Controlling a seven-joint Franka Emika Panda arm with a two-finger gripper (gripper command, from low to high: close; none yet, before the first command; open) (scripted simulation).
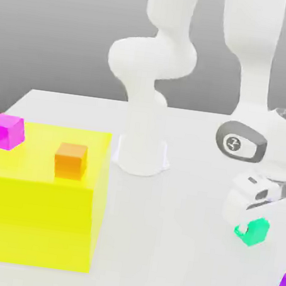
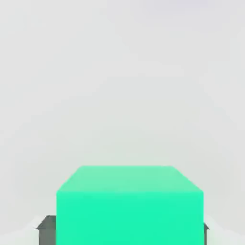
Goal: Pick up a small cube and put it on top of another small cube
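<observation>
Exterior view: your end effector (image 1: 253, 231) closed around small cube (image 1: 256, 230) at counter (image 1: 176, 251) level, exterior view's right. Orange cube (image 1: 71, 160), magenta cube (image 1: 5, 131) atop yellow block (image 1: 33, 220), well apart.

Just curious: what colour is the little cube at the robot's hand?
Teal-green, plain; the small cube shows best in the hand view.

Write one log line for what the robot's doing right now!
tool | at teal cube | table | not stacked
</observation>
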